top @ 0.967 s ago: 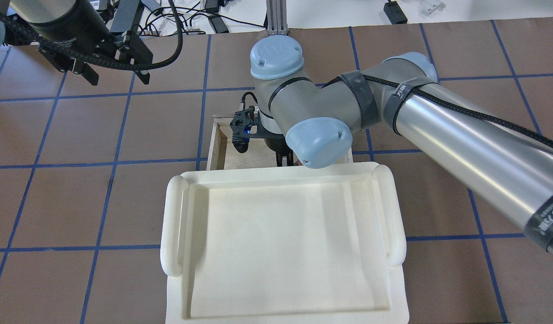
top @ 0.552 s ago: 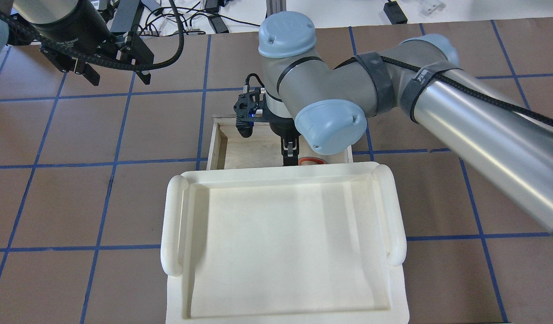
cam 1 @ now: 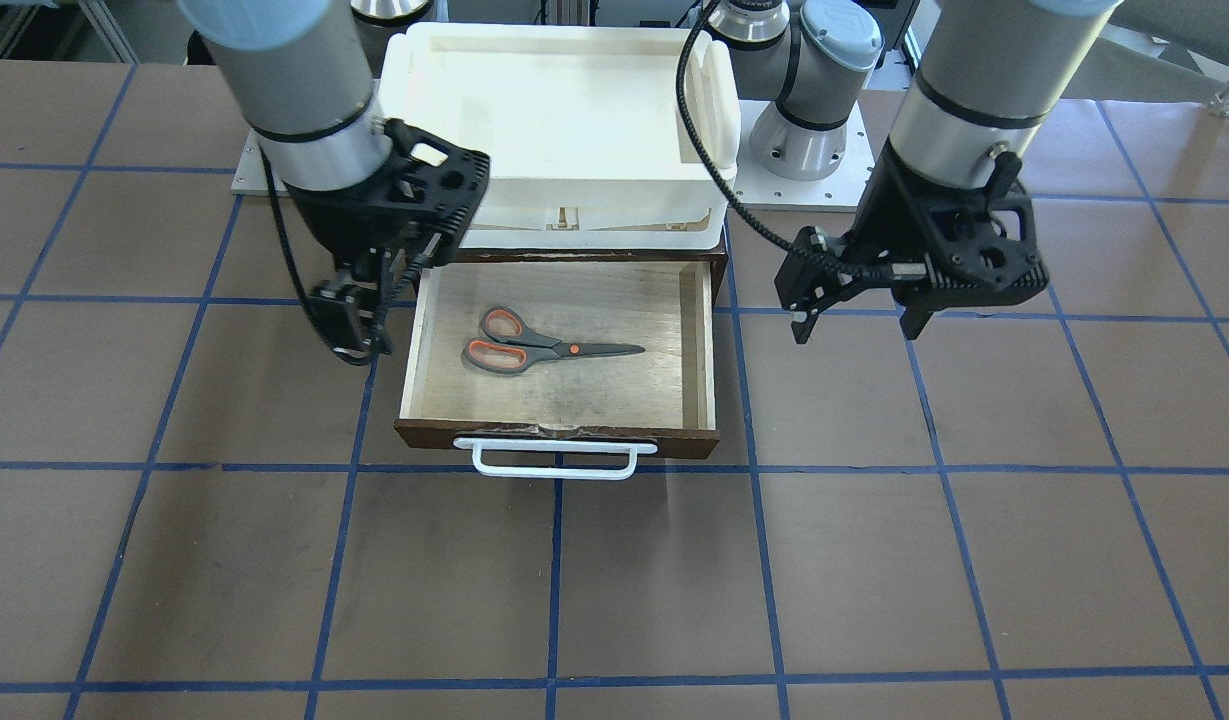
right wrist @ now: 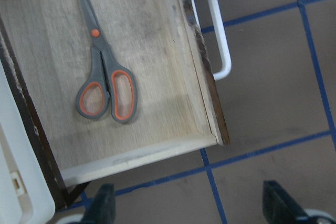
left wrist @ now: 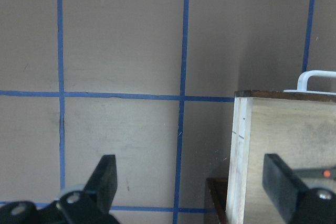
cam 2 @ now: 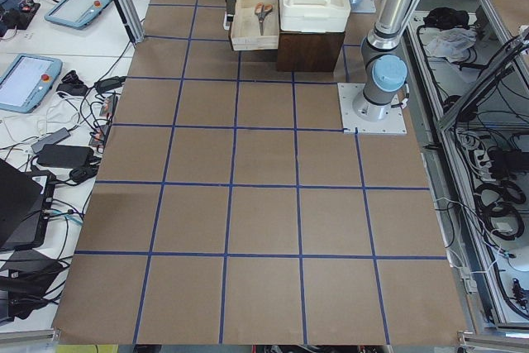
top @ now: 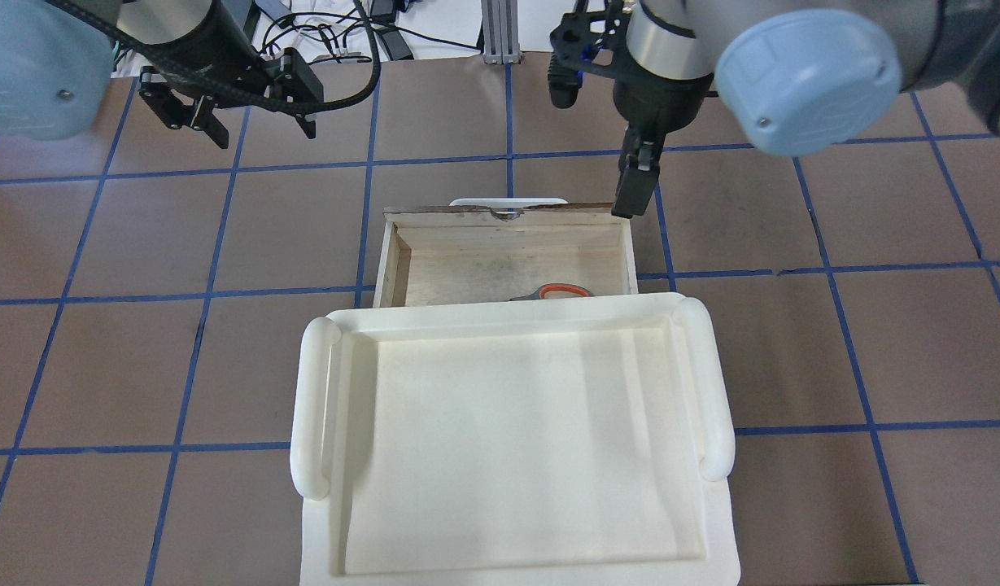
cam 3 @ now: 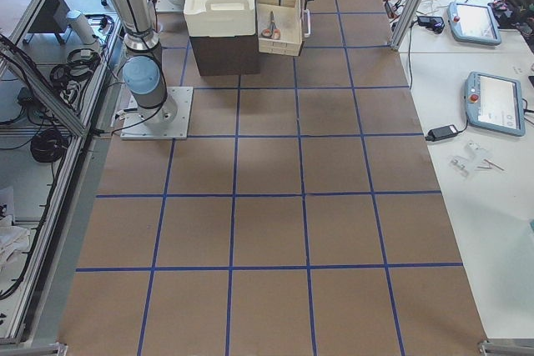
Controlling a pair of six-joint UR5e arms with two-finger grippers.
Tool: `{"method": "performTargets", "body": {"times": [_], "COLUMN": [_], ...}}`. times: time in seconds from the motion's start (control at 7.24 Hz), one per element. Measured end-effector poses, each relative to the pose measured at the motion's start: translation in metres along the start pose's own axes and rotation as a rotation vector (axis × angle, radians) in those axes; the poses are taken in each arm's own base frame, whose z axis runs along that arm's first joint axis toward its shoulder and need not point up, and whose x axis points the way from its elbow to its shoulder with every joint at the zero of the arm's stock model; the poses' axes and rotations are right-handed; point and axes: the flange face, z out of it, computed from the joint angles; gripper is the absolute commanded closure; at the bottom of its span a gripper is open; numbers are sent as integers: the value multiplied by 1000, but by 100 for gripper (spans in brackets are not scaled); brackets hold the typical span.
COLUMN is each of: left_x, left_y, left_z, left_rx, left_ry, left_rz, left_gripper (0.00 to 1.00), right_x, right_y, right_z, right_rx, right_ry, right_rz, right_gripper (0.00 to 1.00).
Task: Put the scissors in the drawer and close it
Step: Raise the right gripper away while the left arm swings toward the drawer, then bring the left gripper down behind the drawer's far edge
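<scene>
Now the scissors point(cam 1: 534, 345) lie flat on the pale floor of the drawer point(cam 1: 574, 395), blades closed. They sit a little toward the robot's right of the middle, clear of all four walls. Their orange-lined handles point to the robot's right and the blades to its left. From the overhead view only one orange handle loop shows, just past the edge of the white tray point(top: 316, 407). The tray sits on top of the dark cabinet.

The drawer is pulled out, with its dark front and white bar handle point(cam 1: 554, 460) facing away from the robot.

The right gripper point(cam 1: 359, 315) hangs outside the drawer, just beside the side wall on the robot's right, and touches nothing. Its wrist view shows the two fingers point(right wrist: 102, 205) spread wide with nothing between them, looking down on the drawer's front corner and the scissors.

The left gripper point(cam 1: 854, 325) hovers over the brown gridded table point(cam 1: 974, 550), off the drawer's other side and apart from it. Its fingers point(left wrist: 107, 177) are also spread wide and hold nothing.
</scene>
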Motion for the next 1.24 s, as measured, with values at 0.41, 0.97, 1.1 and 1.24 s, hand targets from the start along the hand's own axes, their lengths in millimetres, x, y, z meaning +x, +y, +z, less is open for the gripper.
{"method": "performTargets", "body": {"times": [0.41, 0.97, 1.1, 1.24], "left_x": [92, 189, 201, 209], "left_y": [-23, -50, -55, -59], "left_z": [67, 139, 157, 175], "left_rx": [69, 93, 107, 120], "left_ry": [-31, -15, -5, 3], "left_rz": [3, -111, -108, -102], "left_gripper": [0, 0, 0, 0], "right_x": [14, 34, 35, 32], "right_y": [74, 123, 126, 126], "right_z": [-44, -54, -54, -55], "right_rx": [1, -62, -62, -61], "right_ry": [46, 132, 137, 133], "right_rz": [499, 966, 1067, 1148], "right_gripper": [0, 0, 0, 0]}}
